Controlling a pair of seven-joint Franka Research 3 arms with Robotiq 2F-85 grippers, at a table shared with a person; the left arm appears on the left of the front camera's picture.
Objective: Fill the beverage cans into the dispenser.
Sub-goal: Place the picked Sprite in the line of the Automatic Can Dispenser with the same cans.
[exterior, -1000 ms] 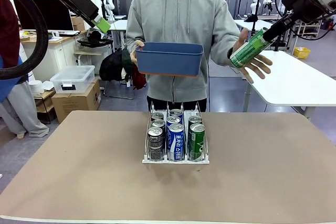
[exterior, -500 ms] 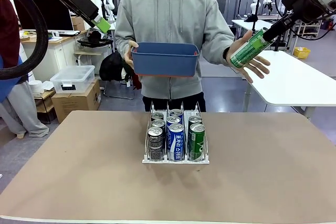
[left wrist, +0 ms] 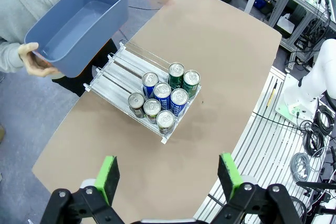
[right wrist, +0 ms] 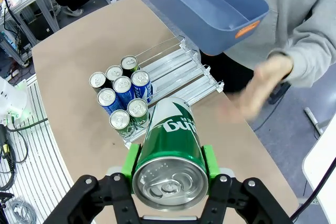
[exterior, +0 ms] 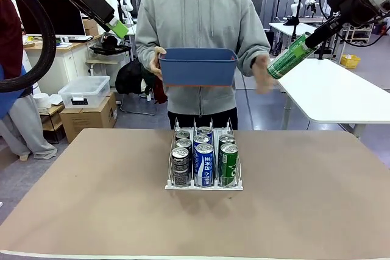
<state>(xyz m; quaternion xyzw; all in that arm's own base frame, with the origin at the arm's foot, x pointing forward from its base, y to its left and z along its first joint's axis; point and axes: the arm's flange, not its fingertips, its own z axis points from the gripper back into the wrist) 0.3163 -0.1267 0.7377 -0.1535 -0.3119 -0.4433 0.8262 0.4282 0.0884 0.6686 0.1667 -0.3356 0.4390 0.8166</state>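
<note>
We see the person's hand (exterior: 263, 74) has dropped away from the green can (exterior: 290, 58), which our right tool (right wrist: 168, 163) keeps clamped high above the tabletop (exterior: 91, 199), and the blue bin (exterior: 198, 66) has shifted slightly. Our left tool (left wrist: 168, 177) stays raised, spread wide and empty. Eight beverage cans (exterior: 205, 156) stand in the dispenser (exterior: 204, 185) at mid-tabletop, unchanged.

Jaws clamp green can (right wrist: 170, 150) right of dispenser (right wrist: 173, 77).

L end effector (left wrist: 168, 174) raised, jaws apart; R end effector (right wrist: 169, 163) raised, clamping green can (right wrist: 170, 153).
</note>
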